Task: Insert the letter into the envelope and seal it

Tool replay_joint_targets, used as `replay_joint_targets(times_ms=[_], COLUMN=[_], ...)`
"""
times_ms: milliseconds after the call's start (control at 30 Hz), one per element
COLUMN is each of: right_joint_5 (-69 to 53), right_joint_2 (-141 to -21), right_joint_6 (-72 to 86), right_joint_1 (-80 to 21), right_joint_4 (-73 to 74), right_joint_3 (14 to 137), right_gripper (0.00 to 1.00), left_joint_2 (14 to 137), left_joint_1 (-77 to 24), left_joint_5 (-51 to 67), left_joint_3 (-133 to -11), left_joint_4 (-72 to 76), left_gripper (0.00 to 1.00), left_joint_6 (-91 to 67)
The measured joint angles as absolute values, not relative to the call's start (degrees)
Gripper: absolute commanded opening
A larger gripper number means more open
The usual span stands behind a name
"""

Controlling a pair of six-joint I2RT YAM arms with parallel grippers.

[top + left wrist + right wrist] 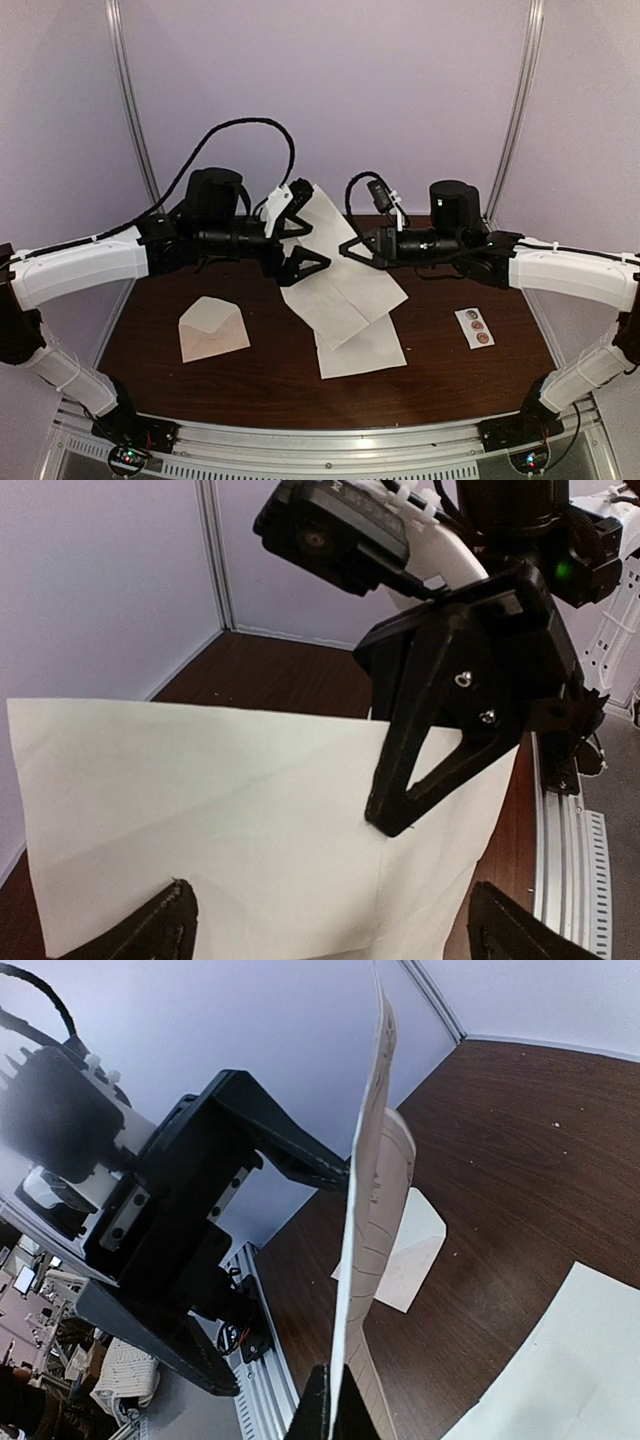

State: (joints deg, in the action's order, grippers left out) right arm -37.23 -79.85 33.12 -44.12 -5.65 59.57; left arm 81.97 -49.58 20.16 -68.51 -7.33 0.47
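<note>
The letter (335,265), a large off-white creased sheet, is held up tilted above the middle of the table. My right gripper (349,248) is shut on its right edge; in the right wrist view the sheet (365,1210) runs edge-on out of the pinched fingertips (318,1415). My left gripper (298,238) is open at the sheet's left side, its jaws spread wide. In the left wrist view the sheet (220,810) fills the space between the two fingers (165,925). The small tan envelope (212,328) lies flat at the left with its flap open, and also shows in the right wrist view (412,1250).
An off-white sheet portion (362,347) lies flat on the table below the raised letter; I cannot tell whether it is joined to it. A white strip with round stickers (474,326) lies at the right. Walls close the back and sides.
</note>
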Motion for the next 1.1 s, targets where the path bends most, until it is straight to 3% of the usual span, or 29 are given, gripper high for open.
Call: replay_joint_targets(times_ms=[500,933,1100], right_joint_5=[-41.8,-39.1,-37.7], right_joint_2=[-79.5,-79.1,-79.1], right_joint_6=[35.8,36.3,35.9], right_joint_1=[-44.4,-44.4,-44.4], right_joint_4=[-11.8,-10.0,-8.5], right_joint_3=[59.8,60.2,60.9], right_gripper=[0.0,0.0,0.0], left_joint_2=[84.0,84.0,84.0], left_joint_1=[-53.0,-55.6,-55.6], left_joint_5=[23.4,14.0,12.2], left_joint_3=[-68.5,-68.5,-68.5], left_joint_4=[-7.8,-9.2,-9.8], left_gripper=[0.95,0.48,0.38], left_joint_6=[3.8,8.7,9.8])
